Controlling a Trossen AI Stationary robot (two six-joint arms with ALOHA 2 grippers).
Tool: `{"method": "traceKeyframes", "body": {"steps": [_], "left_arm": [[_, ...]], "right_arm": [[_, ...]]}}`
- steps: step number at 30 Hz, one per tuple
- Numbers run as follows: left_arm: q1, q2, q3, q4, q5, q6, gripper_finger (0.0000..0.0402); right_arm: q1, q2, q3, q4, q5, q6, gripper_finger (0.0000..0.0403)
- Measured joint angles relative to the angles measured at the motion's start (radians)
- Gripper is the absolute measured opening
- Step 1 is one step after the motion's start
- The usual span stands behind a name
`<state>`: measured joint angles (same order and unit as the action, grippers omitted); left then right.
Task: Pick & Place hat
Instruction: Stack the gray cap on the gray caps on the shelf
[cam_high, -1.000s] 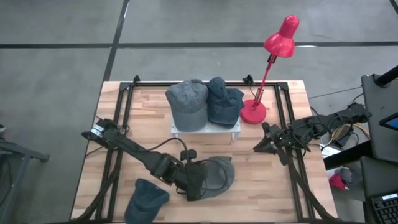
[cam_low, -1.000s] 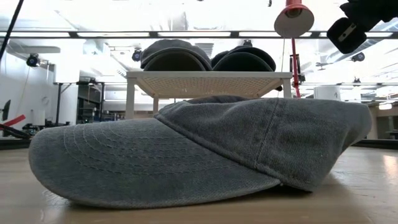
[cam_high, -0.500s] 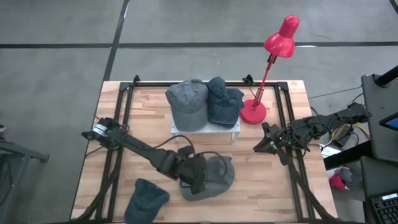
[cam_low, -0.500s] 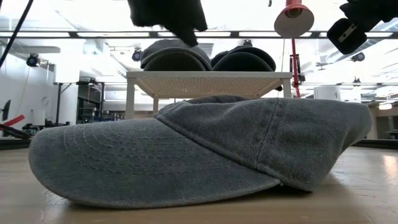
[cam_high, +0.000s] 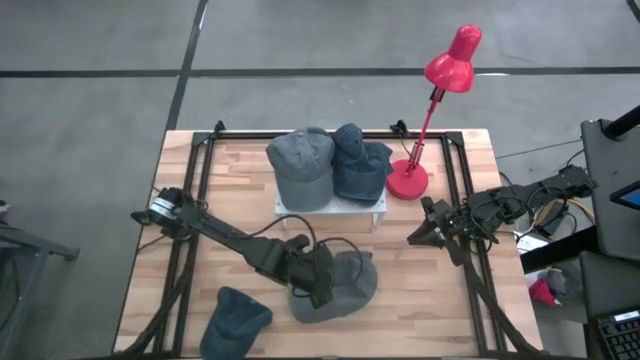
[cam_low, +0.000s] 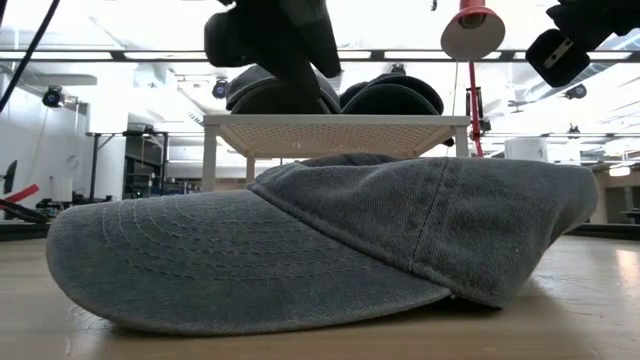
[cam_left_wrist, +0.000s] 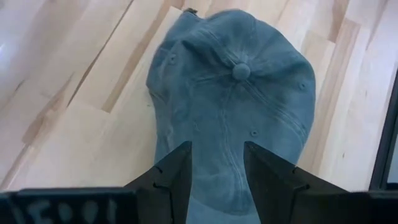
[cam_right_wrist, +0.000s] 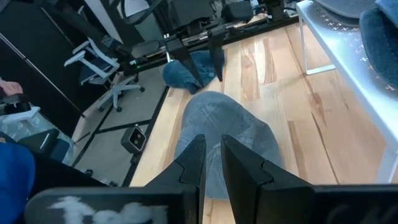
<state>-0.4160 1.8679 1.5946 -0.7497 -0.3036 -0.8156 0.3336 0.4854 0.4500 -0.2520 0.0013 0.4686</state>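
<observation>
soft grey denim hat, rounded crown, left hand spread above

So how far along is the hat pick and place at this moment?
Two caps, a grey denim cap and a darker blue cap, already sit on the small white shelf. In hand: the left gripper hangs open over the grey-blue cap on the table, not yet gripping. Left: that cap and the crumpled dark blue cap. The right gripper waits at the table's right side.
</observation>
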Motion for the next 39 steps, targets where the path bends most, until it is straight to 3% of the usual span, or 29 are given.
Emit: {"method": "traceKeyframes", "body": {"steps": [9, 14, 34, 39], "left_arm": [[0.042, 0.0, -0.113, 0.143, 0.124, -0.053, 0.0191], [0.056, 0.0, -0.167, 0.156, 0.136, -0.09, 0.021], [0.068, 0.0, -0.321, 0.378, 0.147, -0.101, 0.0208], [0.062, 0.0, -0.346, 0.393, 0.156, -0.121, 0.0182]], "right_arm": [[0.0, 0.0, 0.0, 0.0, 0.0, 0.0, 0.0047], [0.0, 0.0, 0.0, 0.0, 0.0, 0.0, 0.0047], [0.0, 0.0, 0.0, -0.002, 0.002, -0.008, 0.0047], [0.0, 0.0, 0.0, -0.002, 0.001, -0.008, 0.0047]]}}
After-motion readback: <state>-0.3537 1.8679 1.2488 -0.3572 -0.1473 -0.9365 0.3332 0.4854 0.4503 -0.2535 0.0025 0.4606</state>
